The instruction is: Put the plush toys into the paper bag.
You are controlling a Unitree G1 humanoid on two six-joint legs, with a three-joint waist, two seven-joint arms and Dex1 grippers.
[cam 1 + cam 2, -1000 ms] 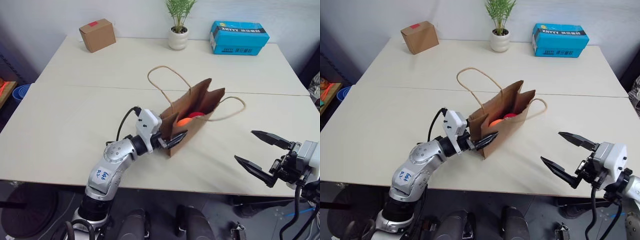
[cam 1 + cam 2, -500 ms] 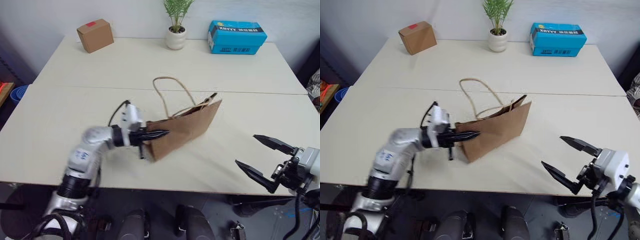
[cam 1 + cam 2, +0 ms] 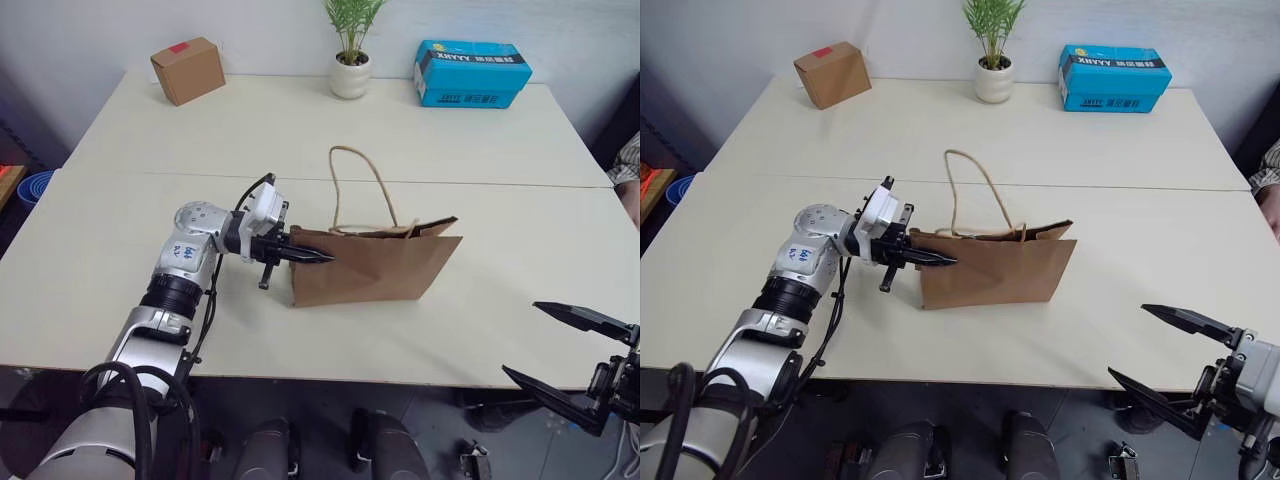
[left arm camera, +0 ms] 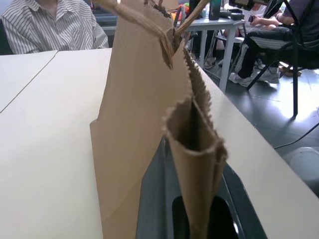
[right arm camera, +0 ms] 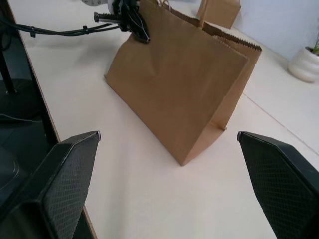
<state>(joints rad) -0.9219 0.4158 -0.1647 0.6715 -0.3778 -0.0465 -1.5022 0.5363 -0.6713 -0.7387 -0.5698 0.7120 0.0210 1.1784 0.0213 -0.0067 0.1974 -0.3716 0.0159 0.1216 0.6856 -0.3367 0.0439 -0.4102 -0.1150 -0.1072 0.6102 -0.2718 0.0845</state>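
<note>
Two end effectors: left (image 3: 318,257) pinches paper bag (image 3: 375,265) rim — wrist cam confirms; right (image 3: 570,357) spread wide.

Left arm reaches forward, elbow bent, left gripper (image 3: 312,256) pointing level to the right, fingers pinched shut on paper. Right gripper (image 3: 566,359) low at right, jaws spread wide.

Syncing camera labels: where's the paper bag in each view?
Left eye: paper bag centre, standing.
Right eye: centre.
Left wrist: close up, its edge pinched in the left gripper.
Right wrist: upper middle.
Shared landmark: left gripper on the bag's edge.
</note>
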